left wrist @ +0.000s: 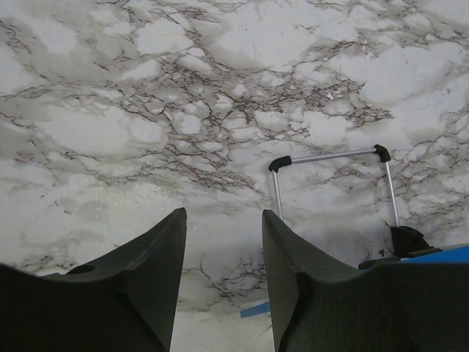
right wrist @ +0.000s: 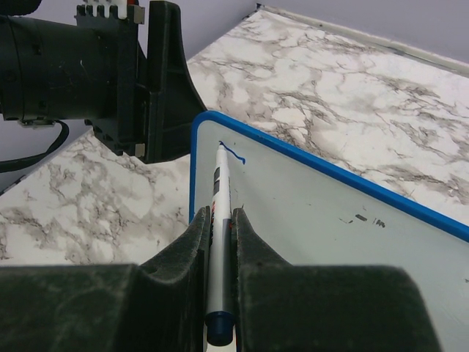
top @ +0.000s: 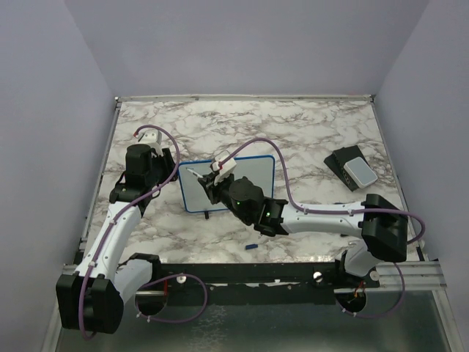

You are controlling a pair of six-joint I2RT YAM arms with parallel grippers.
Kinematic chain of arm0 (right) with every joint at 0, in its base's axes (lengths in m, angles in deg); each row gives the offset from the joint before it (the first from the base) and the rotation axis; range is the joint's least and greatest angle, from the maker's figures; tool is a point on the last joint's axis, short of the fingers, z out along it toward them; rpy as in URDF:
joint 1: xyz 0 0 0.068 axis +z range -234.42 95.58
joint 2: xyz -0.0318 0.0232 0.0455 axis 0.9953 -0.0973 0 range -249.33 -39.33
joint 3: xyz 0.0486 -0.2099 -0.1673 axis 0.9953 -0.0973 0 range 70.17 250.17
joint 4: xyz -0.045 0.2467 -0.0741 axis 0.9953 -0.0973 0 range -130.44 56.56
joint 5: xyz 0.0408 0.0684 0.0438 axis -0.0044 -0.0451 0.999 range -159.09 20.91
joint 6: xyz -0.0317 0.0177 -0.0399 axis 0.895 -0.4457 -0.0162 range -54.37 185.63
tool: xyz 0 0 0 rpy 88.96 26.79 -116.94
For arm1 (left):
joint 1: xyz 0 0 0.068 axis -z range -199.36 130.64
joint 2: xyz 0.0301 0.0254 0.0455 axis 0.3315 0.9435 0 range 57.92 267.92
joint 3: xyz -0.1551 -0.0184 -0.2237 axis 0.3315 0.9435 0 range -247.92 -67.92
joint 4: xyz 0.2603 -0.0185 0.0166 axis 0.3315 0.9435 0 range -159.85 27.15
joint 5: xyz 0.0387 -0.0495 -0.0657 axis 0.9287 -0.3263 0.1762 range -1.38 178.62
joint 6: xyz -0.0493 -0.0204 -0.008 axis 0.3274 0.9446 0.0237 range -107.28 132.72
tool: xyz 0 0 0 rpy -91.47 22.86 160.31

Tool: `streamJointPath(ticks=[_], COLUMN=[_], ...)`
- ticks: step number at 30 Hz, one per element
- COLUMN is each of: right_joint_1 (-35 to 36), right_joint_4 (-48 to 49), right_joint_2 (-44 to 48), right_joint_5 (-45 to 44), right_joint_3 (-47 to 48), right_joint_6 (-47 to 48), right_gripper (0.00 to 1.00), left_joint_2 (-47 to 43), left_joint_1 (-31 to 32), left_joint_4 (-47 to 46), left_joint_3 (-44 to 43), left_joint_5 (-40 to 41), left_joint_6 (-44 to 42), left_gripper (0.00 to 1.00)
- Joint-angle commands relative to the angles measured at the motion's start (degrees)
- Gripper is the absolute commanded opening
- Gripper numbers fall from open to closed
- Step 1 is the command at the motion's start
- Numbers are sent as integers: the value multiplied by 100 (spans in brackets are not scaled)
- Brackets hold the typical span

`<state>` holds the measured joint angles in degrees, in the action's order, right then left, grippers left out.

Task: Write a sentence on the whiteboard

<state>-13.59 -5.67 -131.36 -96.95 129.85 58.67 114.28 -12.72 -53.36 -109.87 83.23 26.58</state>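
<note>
Right wrist view, looking down my own two dark fingers: my right gripper is clamped on a white marker, jaws pressed against its barrel from both sides. The marker's long axis runs straight ahead out of the jaws, dark blue end nearest the camera. Its tip points away and, as far as I can tell, touches the whiteboard near its far left corner. Just beside the tip is a short blue stroke, the only ink of the sentence I can make out (a few faint dark specks further right look like smudges, not letters). Bare white board stretches to the right of the tip, so I judge the writing must travel that way, along the blue-framed edge. Just past the board's left edge stands my left gripper, jaws apart with only the marble table between them. The board lies to its right. My right arm is the one on the board.
</note>
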Motion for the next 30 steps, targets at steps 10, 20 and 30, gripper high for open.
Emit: streamJointPath(ticks=[10, 20, 30], right_joint_1=[10, 23, 24], right_joint_4=[-113, -281, -429], right_joint_2=[-176, -199, -235], right_joint_5=[-233, -112, 5], right_joint_3=[120, -30, -198], right_joint_6=[-18, -245, -490], right_gripper=[1, 0, 0], left_joint_2=[-103, -116, -125], left_joint_1=[47, 45, 49], left_joint_4=[74, 77, 82], left_joint_3=[65, 65, 61], left_joint_5=[-164, -154, -144], left_joint_6=[-57, -67, -73], left_gripper=[47, 47, 47])
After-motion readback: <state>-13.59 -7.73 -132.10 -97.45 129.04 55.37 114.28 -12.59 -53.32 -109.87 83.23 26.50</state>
